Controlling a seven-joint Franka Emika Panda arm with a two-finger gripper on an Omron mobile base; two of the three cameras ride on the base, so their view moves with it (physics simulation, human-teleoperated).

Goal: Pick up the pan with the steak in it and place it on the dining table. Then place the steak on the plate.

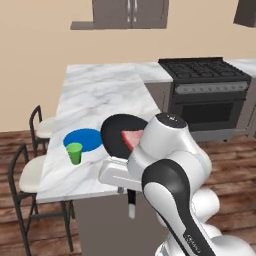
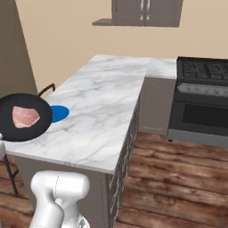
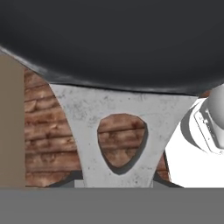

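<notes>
Black metal pan (image 1: 116, 135): round, shallow, rigid, judged fairly heavy for a one-sided hold. It is hanging in the air over the near corner of the marble table (image 1: 100, 97), just beside the blue plate (image 1: 82, 139) and the green cup (image 1: 74, 152). Best hold is the handle (image 3: 117, 135), at the grey forked bracket where it is joining the rim; a grip there is leaving the bowl's weight levering outward, so tilting is likely.

Steak (image 2: 25, 116): pink-red slab lying loose inside the pan, judged soft, limp and slick; it is likely to slide if the pan tips.

Gripper (image 3: 117, 183): sitting at the handle root, under the bracket in the hand view, with the fingertips barely showing at the bottom edge. It is apparently carrying the pan by that handle, closed around it, though the contact itself is hidden.
</notes>
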